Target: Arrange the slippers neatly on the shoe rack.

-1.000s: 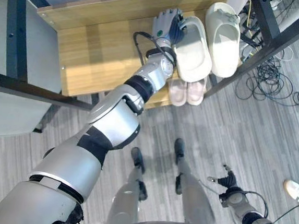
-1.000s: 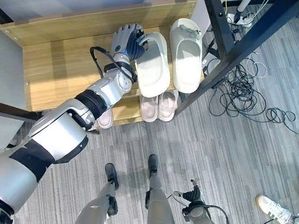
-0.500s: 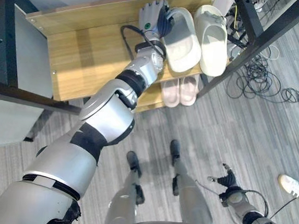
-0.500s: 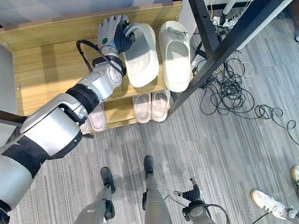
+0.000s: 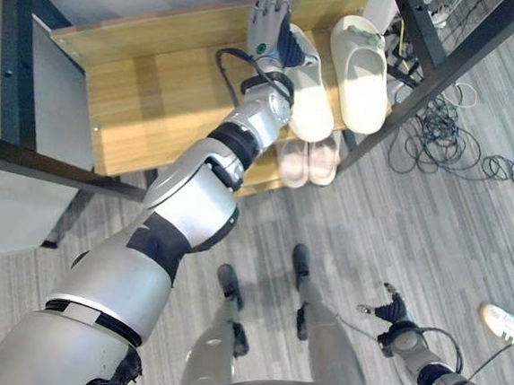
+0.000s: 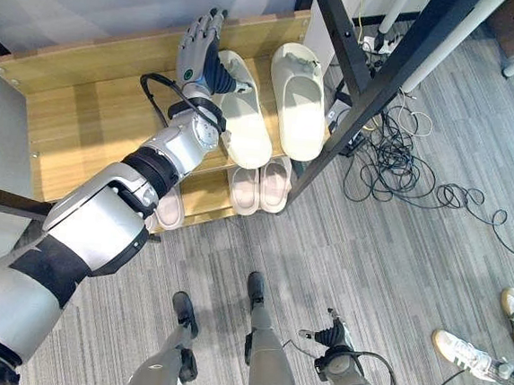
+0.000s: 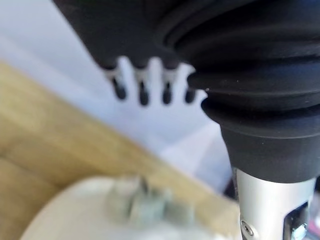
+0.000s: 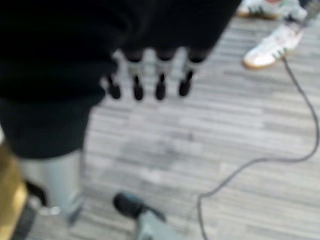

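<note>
Two cream slippers lie side by side on the top board of the wooden shoe rack [image 6: 82, 132]: the left slipper [image 6: 244, 115] and the right slipper [image 6: 301, 102], toes toward the wall. My left hand [image 6: 200, 51] is open, its fingers straight and pointing at the wall, at the left slipper's far left edge with the thumb over it. The left wrist view has the straight fingers [image 7: 142, 90] above the cream slipper [image 7: 125, 215]. My right hand [image 6: 333, 334] hangs open low over the floor.
A pink pair of slippers [image 6: 257, 188] sits on the lower shelf, with another pink slipper [image 6: 167, 210] to its left. A black metal frame [image 6: 383, 86] crosses right of the rack. Loose cables [image 6: 413, 161] lie on the floor. A person's white sneakers [image 6: 468, 355] stand at the right.
My left hand has let go of the left cream slipper and straightened its fingers. That slipper now lies flat beside the other. The camera has shifted slightly.
</note>
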### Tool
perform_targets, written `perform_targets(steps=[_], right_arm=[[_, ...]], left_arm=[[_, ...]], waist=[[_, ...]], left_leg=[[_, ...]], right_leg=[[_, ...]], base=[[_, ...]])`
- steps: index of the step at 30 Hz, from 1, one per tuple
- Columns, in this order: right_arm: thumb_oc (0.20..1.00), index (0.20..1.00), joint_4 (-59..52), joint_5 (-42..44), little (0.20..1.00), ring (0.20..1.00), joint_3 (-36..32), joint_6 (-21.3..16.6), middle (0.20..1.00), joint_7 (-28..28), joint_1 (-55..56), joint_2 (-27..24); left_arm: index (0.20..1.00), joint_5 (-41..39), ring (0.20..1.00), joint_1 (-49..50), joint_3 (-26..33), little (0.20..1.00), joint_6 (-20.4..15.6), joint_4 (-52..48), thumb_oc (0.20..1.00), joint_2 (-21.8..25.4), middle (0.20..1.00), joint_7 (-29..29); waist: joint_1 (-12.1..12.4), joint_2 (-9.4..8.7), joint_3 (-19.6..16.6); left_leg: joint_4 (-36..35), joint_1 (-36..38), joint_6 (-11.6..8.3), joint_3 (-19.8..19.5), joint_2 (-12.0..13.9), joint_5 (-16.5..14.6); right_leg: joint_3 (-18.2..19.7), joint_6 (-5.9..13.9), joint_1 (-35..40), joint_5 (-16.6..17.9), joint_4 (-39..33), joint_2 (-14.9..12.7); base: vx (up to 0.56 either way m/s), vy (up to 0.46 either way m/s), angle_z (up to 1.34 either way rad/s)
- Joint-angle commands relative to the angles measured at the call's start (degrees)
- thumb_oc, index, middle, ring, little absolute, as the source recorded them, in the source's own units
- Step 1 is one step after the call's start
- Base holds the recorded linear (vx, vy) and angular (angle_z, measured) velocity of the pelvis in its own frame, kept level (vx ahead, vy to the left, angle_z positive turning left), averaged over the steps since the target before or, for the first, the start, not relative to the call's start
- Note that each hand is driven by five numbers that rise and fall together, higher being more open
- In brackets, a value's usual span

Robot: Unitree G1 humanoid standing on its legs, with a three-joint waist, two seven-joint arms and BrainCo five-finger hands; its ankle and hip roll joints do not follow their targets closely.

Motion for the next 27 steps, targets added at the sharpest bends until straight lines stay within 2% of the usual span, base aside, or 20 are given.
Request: perform_targets(steps=[1,9,12,15,20,27], right_arm=[[1.0,1.0,0.97,0.47,1.0,1.0,-0.33,0.35,1.0,-0.38,-1.32,-5.2],[1.0,1.0,1.65,1.7,1.0,1.0,-2.33,1.57,1.0,-0.37,-1.95,-4.96],[1.0,1.0,2.26,2.27,1.0,1.0,-2.99,2.06,1.0,-0.21,-1.81,-4.89],[1.0,1.0,2.94,2.83,1.0,1.0,-3.35,2.38,1.0,0.05,-1.49,-4.49],[1.0,1.0,3.6,3.05,1.0,1.0,-3.53,2.97,1.0,-0.12,-1.59,-3.81],[1.0,1.0,4.14,2.54,1.0,1.0,-2.82,3.82,1.0,-0.21,-3.07,-3.62]], left_arm=[[1.0,-0.74,1.0,-9.3,4.52,1.0,-3.01,1.2,1.0,2.04,1.0,1.04],[1.0,-3.4,1.0,-2.36,6.6,1.0,-4.97,-4.11,1.0,-0.44,1.0,0.14],[1.0,-6.55,1.0,-0.69,7.65,1.0,-5.73,-3.19,1.0,-1.78,1.0,-1.85],[1.0,-6.15,1.0,0.97,7.06,1.0,-6.04,-2.23,1.0,-3.24,1.0,-3.21],[1.0,-11.96,1.0,6.29,8.23,1.0,-8.1,-1.52,1.0,-6.74,1.0,-7.02],[1.0,-17.79,1.0,9.05,10.05,1.0,-8.6,1.07,1.0,-9.19,1.0,-9.96]], waist=[[0.68,3.33,6.74],[2.43,4.5,6.66],[2.75,4.84,6.61],[3.06,5.06,6.3],[3.45,5.55,5.76],[3.61,6.19,5.34]], left_leg=[[1.26,-3.01,-2.81,-8.33,2.15,-1.79],[3.14,-2.97,-2.65,-8.92,1.44,-2.33],[2.91,-3.43,-2.57,-9.19,1.11,-1.8],[2.29,-3.61,-2.6,-9.51,1.09,-1.31],[2.18,-4.11,-2.47,-9.67,1.01,-1.14],[2.44,-4.56,-2.3,-9.46,1.02,-1.15]], right_leg=[[-3.86,2.61,-1.03,-6.97,4.45,-1.41],[-4.85,2.6,0.4,-7.48,4.82,-2.09],[-5.29,2.55,0.14,-7.2,4.67,-2.24],[-5.43,2.48,-0.31,-7.07,4.75,-2.3],[-5.02,2.35,-1.02,-6.97,4.95,-2.33],[-4.44,2.22,-1.66,-6.92,5.1,-2.23]], base=[[0.0,0.0,0.0],[-0.02,-0.001,0.02],[-0.05,-0.002,0.09],[-0.03,-0.004,0.08],[0.0,0.0,0.0],[0.0,0.0,0.0]])
